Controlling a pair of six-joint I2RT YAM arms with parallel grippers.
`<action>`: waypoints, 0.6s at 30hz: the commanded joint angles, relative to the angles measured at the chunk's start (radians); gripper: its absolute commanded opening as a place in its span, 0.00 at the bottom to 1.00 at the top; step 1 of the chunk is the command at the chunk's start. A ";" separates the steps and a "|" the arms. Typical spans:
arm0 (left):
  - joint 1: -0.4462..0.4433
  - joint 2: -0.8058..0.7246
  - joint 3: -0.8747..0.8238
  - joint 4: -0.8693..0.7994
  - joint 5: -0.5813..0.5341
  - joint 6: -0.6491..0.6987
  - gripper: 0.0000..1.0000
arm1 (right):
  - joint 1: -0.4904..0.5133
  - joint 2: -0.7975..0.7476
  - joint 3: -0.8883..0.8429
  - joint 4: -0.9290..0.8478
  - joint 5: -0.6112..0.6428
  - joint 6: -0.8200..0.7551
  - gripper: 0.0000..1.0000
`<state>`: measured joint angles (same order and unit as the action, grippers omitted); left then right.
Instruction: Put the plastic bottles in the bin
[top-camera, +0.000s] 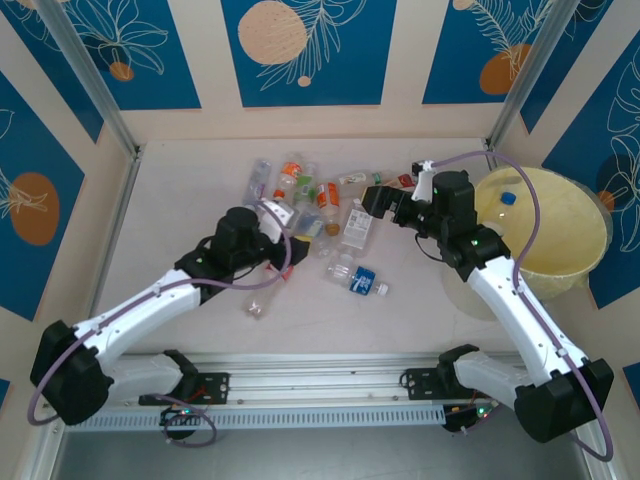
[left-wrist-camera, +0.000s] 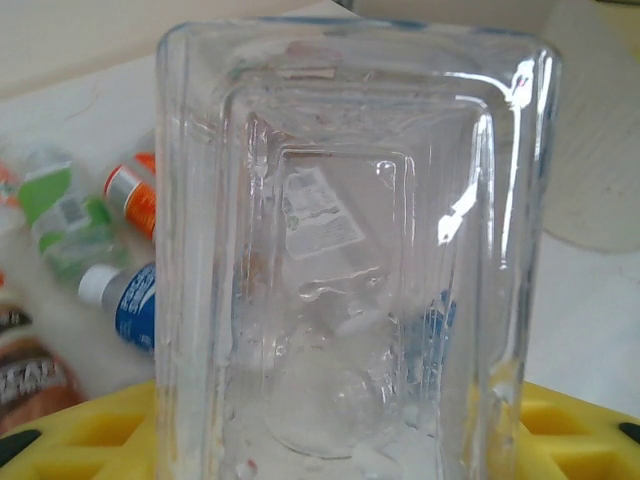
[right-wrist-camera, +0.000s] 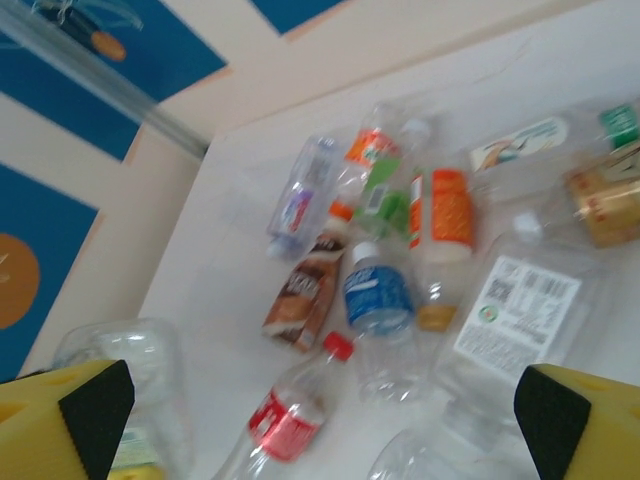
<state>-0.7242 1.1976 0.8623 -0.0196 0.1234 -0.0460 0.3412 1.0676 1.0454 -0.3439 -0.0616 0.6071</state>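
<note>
The left gripper (top-camera: 288, 228) was clamped on a clear bottle (left-wrist-camera: 350, 260) — grasp done, carry pending — while the right gripper (right-wrist-camera: 322, 410) hung spread open over the loose bottles (right-wrist-camera: 375, 295), and the bin (top-camera: 592, 232) lay right of both, so the next move wanted a handover to the right gripper.
</note>
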 joint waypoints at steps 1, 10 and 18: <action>-0.061 0.057 0.078 0.010 -0.067 0.188 0.00 | 0.009 0.025 0.052 -0.083 -0.185 0.019 0.99; -0.094 0.158 0.149 0.049 -0.020 0.235 0.00 | 0.027 0.107 0.051 -0.081 -0.354 0.030 0.95; -0.100 0.191 0.167 0.066 0.008 0.234 0.00 | 0.078 0.190 0.074 -0.105 -0.357 0.014 0.94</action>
<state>-0.8089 1.3815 0.9962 0.0002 0.0925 0.1673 0.4042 1.2289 1.0832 -0.4152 -0.3931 0.6250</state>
